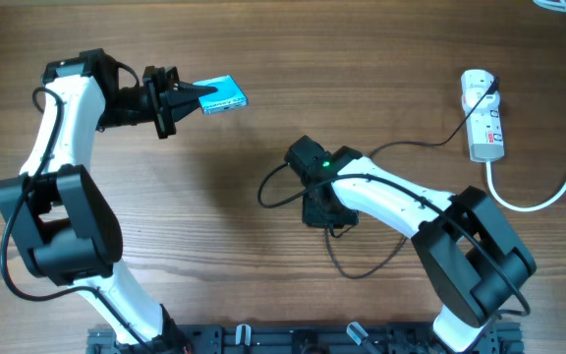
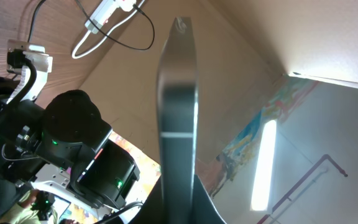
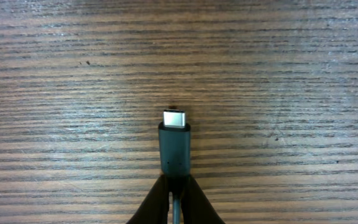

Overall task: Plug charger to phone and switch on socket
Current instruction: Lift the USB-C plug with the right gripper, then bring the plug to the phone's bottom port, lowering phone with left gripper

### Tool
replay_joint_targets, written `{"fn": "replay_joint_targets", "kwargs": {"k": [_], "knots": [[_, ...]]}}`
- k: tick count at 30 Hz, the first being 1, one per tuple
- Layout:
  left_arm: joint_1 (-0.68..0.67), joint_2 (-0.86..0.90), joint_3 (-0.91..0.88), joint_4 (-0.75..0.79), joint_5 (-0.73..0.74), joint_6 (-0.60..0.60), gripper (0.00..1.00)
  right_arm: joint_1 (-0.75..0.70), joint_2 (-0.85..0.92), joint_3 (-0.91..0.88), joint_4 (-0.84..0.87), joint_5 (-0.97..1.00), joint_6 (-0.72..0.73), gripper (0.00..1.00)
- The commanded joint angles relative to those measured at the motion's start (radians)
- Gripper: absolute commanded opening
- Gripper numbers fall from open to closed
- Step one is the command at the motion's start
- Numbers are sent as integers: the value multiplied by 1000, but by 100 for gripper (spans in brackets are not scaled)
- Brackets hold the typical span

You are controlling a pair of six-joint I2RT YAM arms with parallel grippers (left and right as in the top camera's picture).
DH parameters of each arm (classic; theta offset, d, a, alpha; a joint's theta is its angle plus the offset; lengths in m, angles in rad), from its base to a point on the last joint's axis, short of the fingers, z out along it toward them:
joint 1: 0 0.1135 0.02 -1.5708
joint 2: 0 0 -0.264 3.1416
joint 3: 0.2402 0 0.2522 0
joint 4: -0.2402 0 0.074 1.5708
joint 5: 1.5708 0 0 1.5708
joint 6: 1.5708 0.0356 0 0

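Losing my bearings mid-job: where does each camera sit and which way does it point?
Overhead: above the wooden table, looking straight down on left arm, right arm, the turquoise-screened flat phone in the left gripper, and the white power strip.
Left wrist: rolled sideways, looking along the edge-on phone toward a beige wall; own fingers below.
Right wrist: faces down at the table; right gripper pinches the black charger's plug.
Shared: overhead and left wrist show the power strip.

Cyan phone (image 1: 224,95) upper left; looping black charger (image 3: 174,149) mid-table; white socket (image 1: 484,116) far right.
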Motion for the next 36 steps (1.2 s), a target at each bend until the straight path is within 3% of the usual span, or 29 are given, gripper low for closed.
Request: {"fn": "replay_joint_targets", "kwargs": {"k": [1, 18, 31, 36], "knots": [[4, -31, 2, -3, 31, 1, 4, 2, 46, -6, -6, -7, 7, 10], [4, -32, 2, 19, 27, 2, 4, -17, 2, 62, -68, -8, -55, 4], [-16, -31, 2, 160, -18, 1, 4, -34, -435, 204, -351, -14, -170, 4], [-26, -31, 2, 210, -18, 2, 4, -34, -567, 204, -367, -184, -311, 4]]}}
